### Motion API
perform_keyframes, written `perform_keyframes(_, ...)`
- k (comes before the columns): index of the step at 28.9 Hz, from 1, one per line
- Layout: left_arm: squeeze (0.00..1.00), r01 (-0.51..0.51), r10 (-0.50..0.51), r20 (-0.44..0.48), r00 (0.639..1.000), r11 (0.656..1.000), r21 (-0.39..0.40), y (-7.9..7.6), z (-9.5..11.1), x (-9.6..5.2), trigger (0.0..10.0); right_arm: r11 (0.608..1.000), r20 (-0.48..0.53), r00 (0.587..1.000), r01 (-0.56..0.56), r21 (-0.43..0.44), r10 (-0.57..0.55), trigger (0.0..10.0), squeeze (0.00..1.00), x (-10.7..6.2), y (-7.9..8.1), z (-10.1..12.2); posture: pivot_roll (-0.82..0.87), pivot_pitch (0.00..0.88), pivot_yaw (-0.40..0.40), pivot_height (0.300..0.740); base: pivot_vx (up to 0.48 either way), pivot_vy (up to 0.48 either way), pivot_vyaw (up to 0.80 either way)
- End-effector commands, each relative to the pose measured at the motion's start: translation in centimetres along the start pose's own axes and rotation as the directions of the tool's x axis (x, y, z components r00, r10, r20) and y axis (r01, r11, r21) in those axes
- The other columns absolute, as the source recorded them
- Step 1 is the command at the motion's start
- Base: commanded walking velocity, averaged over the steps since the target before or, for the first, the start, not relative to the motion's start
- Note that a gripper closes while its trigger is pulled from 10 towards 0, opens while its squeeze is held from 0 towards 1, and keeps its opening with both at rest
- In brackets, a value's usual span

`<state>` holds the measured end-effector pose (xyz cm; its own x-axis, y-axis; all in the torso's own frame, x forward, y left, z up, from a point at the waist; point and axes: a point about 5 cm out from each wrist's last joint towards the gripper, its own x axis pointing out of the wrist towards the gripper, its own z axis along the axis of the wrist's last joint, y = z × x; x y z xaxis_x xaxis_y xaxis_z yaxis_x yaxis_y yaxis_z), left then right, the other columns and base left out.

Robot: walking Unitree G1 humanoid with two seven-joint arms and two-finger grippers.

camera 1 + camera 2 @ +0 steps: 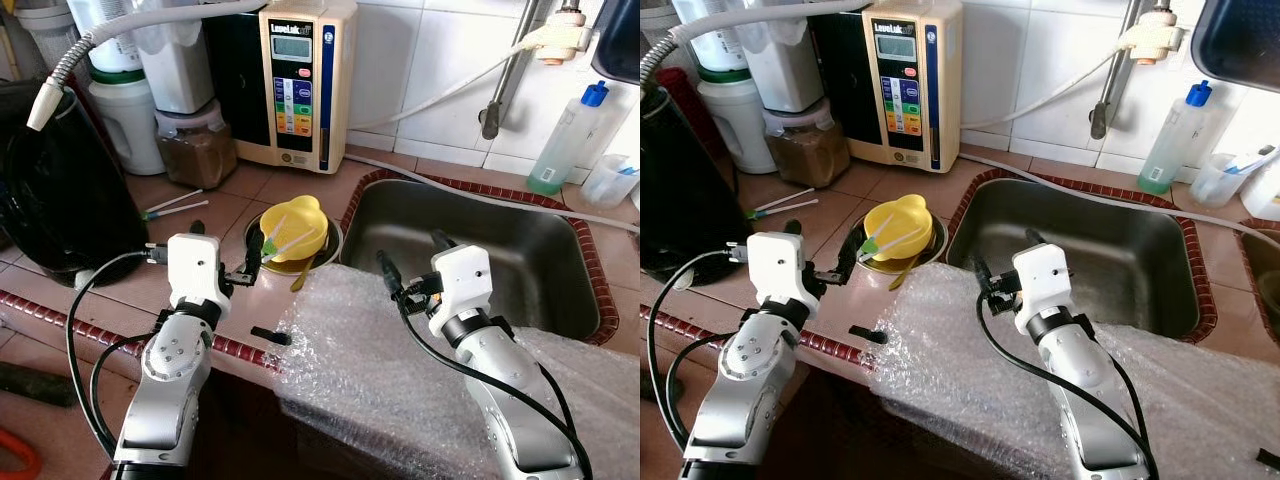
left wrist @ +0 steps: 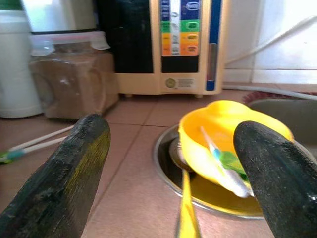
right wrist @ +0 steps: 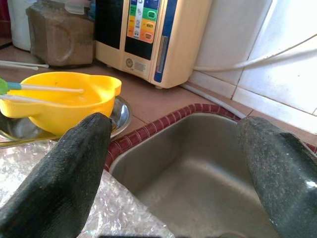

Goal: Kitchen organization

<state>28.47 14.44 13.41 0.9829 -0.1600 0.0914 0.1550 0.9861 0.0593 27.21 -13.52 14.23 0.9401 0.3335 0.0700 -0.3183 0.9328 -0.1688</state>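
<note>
The counter [image 1: 300, 190] is tiled in reddish brown. A cream water machine [image 1: 305, 80] stands against the white wall tiles. Beside it stands a clear jar [image 1: 197, 150] of brown powder, then a white container [image 1: 125, 120]. A black appliance [image 1: 60, 190] occupies the robot's far left side, with a grey ribbed hose [image 1: 70, 65] hanging above it. Two thin sticks [image 1: 178, 205] lie on the tiles in front of the jar.

A yellow bowl [image 1: 295, 228] sits in a shallow metal dish [image 1: 330, 238], just beside the near left corner of the steel sink [image 1: 480, 250]. Chopsticks [image 1: 290, 243] with green grips rest across the bowl. A yellow-handled utensil [image 2: 185, 213] lies against the dish rim. A sheet of bubble wrap [image 1: 360, 350] is draped over the counter edge and the near rim of the sink. A small black piece [image 1: 270, 336] lies on the edge trim beside the wrap. A clear bottle with a blue cap [image 1: 568, 135] and a plastic cup [image 1: 610, 180] stand behind the sink.

The left gripper [image 1: 246, 262] hovers low over the tiles, just short of the dish. Its fingers [image 2: 74, 168] are spread wide and hold nothing; the bowl lies between them in the wrist view.

The right gripper [image 1: 415, 262] is above the bubble wrap at the sink's near rim. Its fingers [image 3: 74, 168] are also spread wide, empty, and pointed toward the basin.
</note>
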Motion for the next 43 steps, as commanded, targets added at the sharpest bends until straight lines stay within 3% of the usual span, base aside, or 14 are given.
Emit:
perform_keyframes(1,0.0,0.021,-0.021,-0.003,1.0,1.0,0.018,-0.4,-0.4,0.1,10.0,1.0,0.009,1.0,-0.005,-0.002,0.005,10.0,0.0,0.1,0.0,0.4,0.0,0.0,0.008,0.74,0.0,0.0,0.0)
perform_keyframes(9,0.0,0.11,-0.11,0.023,0.994,0.994,0.02,-2.0,0.0,0.8,10.0,0.997,-0.017,0.997,-0.073,0.02,0.073,10.0,0.0,-0.1,0.8,0.3,0.0,0.0,0.007,0.74,0.0,0.0,0.0)
perform_keyframes(20,0.0,0.099,-0.1,0.017,0.995,0.995,0.025,-1.8,-0.2,0.8,10.0,0.998,-0.028,0.997,-0.065,0.016,0.065,10.0,0.0,-0.1,0.7,0.1,-0.01,0.0,0.008,0.74,0.0,0.0,0.0)
perform_keyframes(37,0.0,0.085,-0.085,0.007,0.996,0.996,0.014,-1.6,-0.3,0.9,10.0,0.998,-0.034,0.998,-0.055,0.012,0.056,10.0,0.0,-0.1,0.7,-0.1,0.0,0.0,0.013,0.74,0.0,-0.365,0.0)
perform_keyframes(43,0.0,0.045,-0.045,0.029,0.999,0.999,-0.001,-1.1,0.0,0.9,10.0,0.998,-0.037,0.998,-0.055,0.012,0.055,10.0,0.0,-0.2,0.7,-0.3,0.0,0.0,0.013,0.74,0.0,0.0,0.0)
